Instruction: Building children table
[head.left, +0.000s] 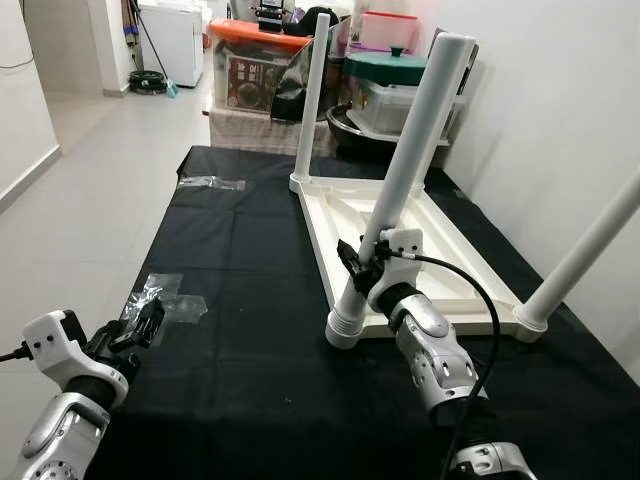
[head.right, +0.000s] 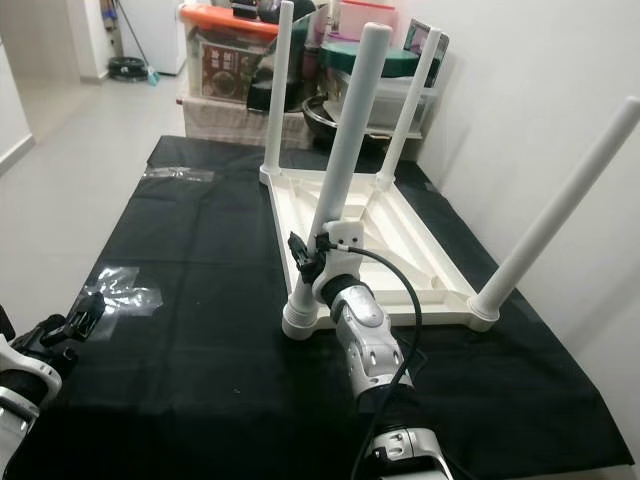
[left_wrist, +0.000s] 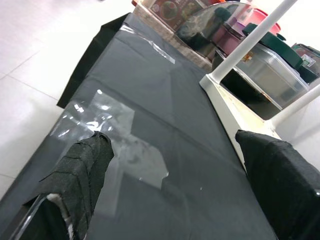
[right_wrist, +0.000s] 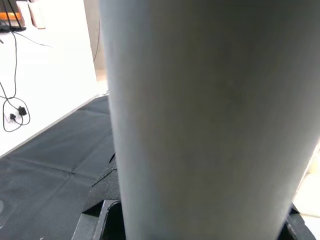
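Clamped on the near-left table leg (head.left: 410, 150) low down, just above its ribbed collar: right gripper (head.left: 362, 262), black fingers closed around the white tube. Close up from the right wrist, pale tube across almost everything, with black finger padding at the lower edges. Behind the grip, wrist housing and silver forearm (head.left: 435, 360) slanting back toward the body, cable looping alongside.

Wide apart and holding nothing: left gripper (head.left: 140, 325), hovering low over the black cloth (head.left: 250, 300) near the front-left corner, above strips of clear tape. From the left wrist, two padded fingers (left_wrist: 85, 172) spread well apart, cloth and crinkled plastic between them.

Upside down on the cloth: white children's table top (head.left: 400, 260), ribbed underside facing up, four legs standing in its corners. Held leg visibly leaning toward the far side rather than straight, so probably not fully seated.

Risks, as judged from here:
- Cross-threading or jamming at the collar if turned while tilted like this; better straightened first.
- Whole table top sliding or twisting on the smooth cloth under torque, with the left gripper nowhere near to brace it.
- Fingers slipping around the slick round tube, given so low and narrow a hold.
- Cable snagging on the leg during rotation.
- Far legs knocking the stacked storage bins (head.left: 390, 75) behind if the top shifts backward.
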